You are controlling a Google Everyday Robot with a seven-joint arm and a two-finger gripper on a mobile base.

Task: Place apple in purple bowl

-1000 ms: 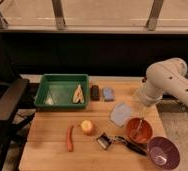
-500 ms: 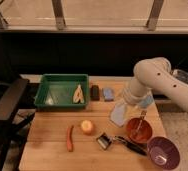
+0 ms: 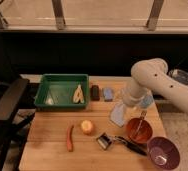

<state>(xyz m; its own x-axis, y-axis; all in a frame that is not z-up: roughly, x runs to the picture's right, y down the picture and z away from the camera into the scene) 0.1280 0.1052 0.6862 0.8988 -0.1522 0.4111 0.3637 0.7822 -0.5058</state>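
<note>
The apple, small, round and yellow-orange, lies on the wooden table near its middle. The purple bowl stands at the table's front right corner and looks empty. My gripper hangs at the end of the white arm, above the table right of centre. It is up and to the right of the apple and well back and left of the purple bowl. It holds nothing that I can see.
An orange-brown bowl with a utensil stands just behind the purple bowl. A carrot, a peeler, a pale packet, a green tray and two small blocks lie about. A black chair stands at left.
The arm has swung left and slightly forward, bringing the gripper from over the table's right side toward its centre. The apple and the bowls have not moved.
</note>
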